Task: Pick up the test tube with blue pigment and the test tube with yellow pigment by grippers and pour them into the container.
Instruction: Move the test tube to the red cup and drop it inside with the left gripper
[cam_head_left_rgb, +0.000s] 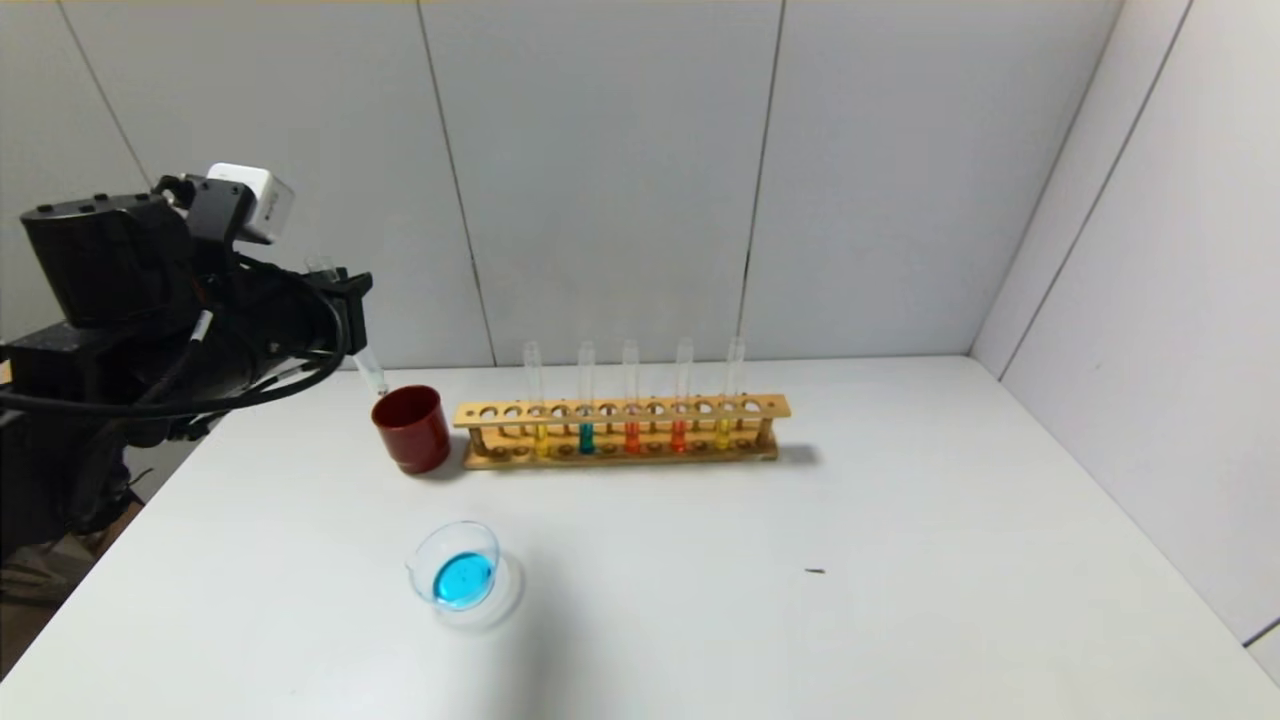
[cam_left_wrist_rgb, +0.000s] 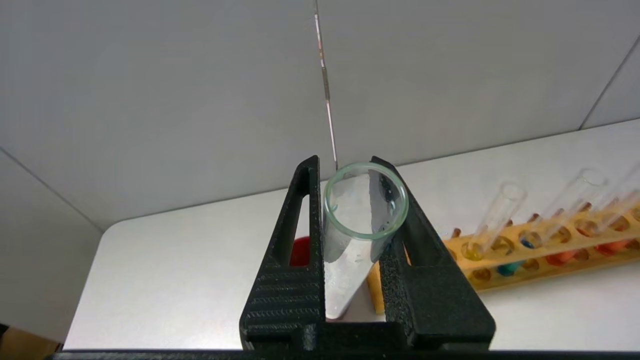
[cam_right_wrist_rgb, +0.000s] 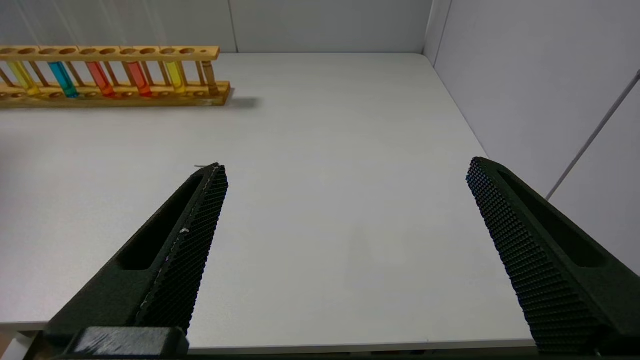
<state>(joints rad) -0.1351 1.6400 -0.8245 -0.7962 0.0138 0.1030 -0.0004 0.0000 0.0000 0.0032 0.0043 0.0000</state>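
My left gripper (cam_head_left_rgb: 345, 300) is shut on a clear test tube (cam_head_left_rgb: 370, 372) with no liquid in it, held upright and slightly tilted, its bottom just above the dark red cup (cam_head_left_rgb: 412, 428). In the left wrist view the tube's open rim (cam_left_wrist_rgb: 365, 200) sits between the gripper's (cam_left_wrist_rgb: 344, 161) fingers. The container (cam_head_left_rgb: 478, 530), a low glass dish, holds cyan-blue liquid at the table's front left. Two tubes with yellow pigment (cam_head_left_rgb: 541, 438) (cam_head_left_rgb: 723, 432) stand in the wooden rack (cam_head_left_rgb: 775, 407). A tube with blue liquid stands there too. My right gripper (cam_right_wrist_rgb: 347, 165) is open and empty over bare table.
The rack also holds two orange-red tubes (cam_head_left_rgb: 632, 436). It stands right of the red cup, near the back wall. A small dark speck (cam_head_left_rgb: 815, 571) lies on the white table. Grey walls close the back and right.
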